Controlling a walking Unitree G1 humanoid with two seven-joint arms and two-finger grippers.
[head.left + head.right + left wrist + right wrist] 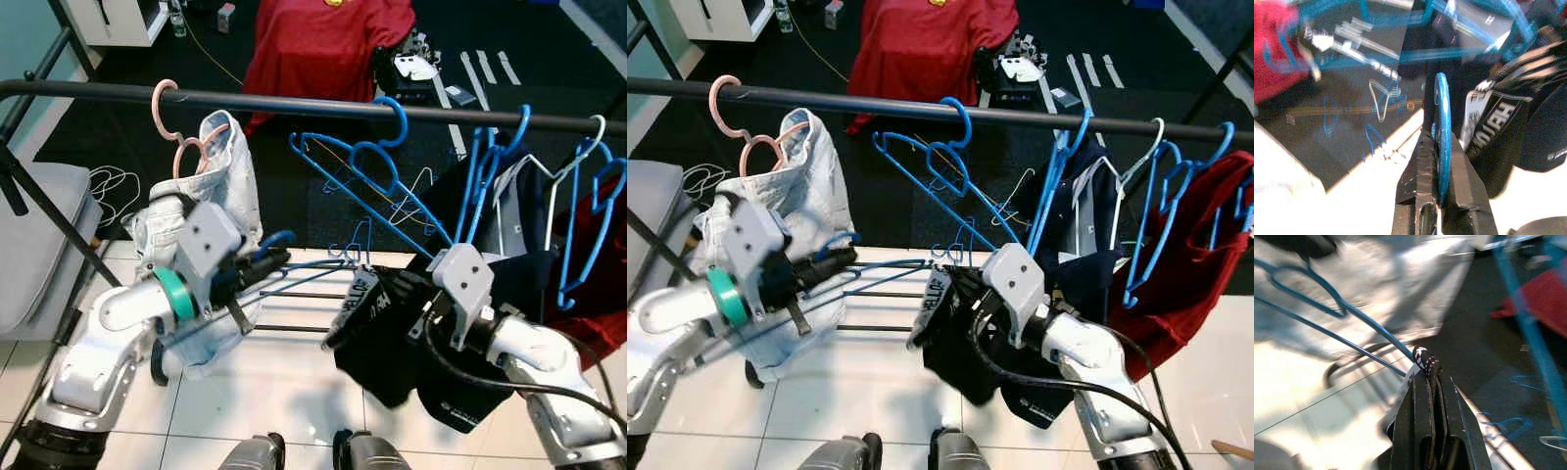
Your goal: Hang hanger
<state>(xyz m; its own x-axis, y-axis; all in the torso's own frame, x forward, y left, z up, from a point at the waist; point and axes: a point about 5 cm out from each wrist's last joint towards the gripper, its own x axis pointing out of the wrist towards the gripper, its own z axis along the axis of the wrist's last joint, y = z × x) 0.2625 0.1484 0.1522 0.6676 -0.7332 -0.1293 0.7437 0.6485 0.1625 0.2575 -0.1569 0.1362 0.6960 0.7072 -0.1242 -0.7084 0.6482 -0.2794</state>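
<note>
A blue wire hanger (pixel 312 272) lies level between my two grippers, below the black clothes rail (pixel 294 104). My left gripper (pixel 266 262) is shut on its hook end; in the left wrist view the blue hook (pixel 1443 142) stands clamped between the black fingers (pixel 1422 166). The hanger's far end runs into a black garment (pixel 392 328) with a white printed label. My right gripper (pixel 1431 374) is shut on an edge of that black garment (pixel 1426 361), with the hanger wires (pixel 1342 313) just beyond it. In the eye views the cloth hides the right fingers.
On the rail hang a pink hanger (pixel 165 106) with a pale garment (pixel 230 166), a bare blue hanger (pixel 387 147), and several blue hangers (pixel 495 162) with dark and red clothes at right. A grey chair (pixel 39 230) stands left. Loose hangers (pixel 411 196) lie on the dark floor.
</note>
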